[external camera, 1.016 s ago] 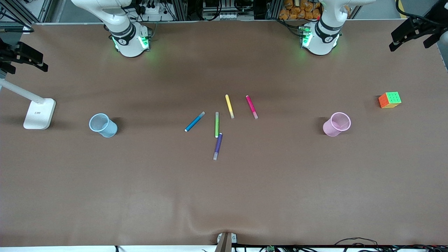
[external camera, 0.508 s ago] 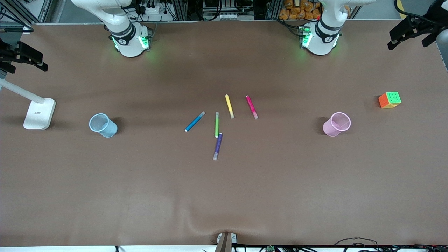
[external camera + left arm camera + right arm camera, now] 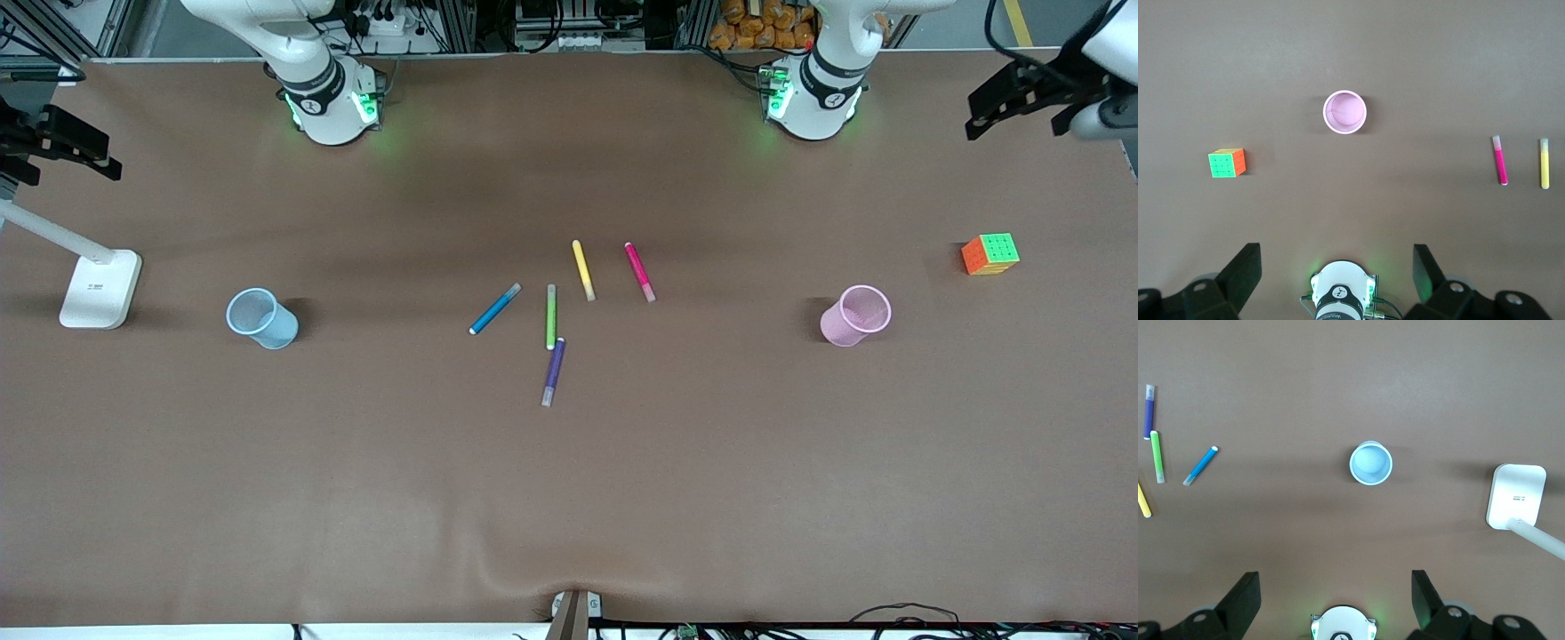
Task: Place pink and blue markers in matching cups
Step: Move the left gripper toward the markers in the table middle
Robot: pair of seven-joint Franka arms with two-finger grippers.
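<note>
The pink marker [image 3: 639,271] and the blue marker [image 3: 495,308] lie flat in a loose group of markers at mid-table. The pink cup [image 3: 855,316] stands upright toward the left arm's end, the blue cup [image 3: 262,318] toward the right arm's end. My left gripper [image 3: 1015,124] is open and empty, high over the left arm's end of the table; its wrist view shows the pink cup [image 3: 1345,112] and pink marker [image 3: 1500,160] below the gripper [image 3: 1336,265]. My right gripper [image 3: 69,169] is open and empty, high over the right arm's end; its wrist view shows the gripper [image 3: 1335,587], blue cup [image 3: 1371,462] and blue marker [image 3: 1201,465].
Yellow [image 3: 583,269], green [image 3: 551,316] and purple [image 3: 554,372] markers lie beside the two task markers. A colourful puzzle cube [image 3: 989,254] sits beside the pink cup, toward the left arm's end. A white lamp base [image 3: 100,289] stands beside the blue cup.
My left gripper has shifted a little toward the middle of the table and more of its wrist shows. The right arm, markers and cups have not moved.
</note>
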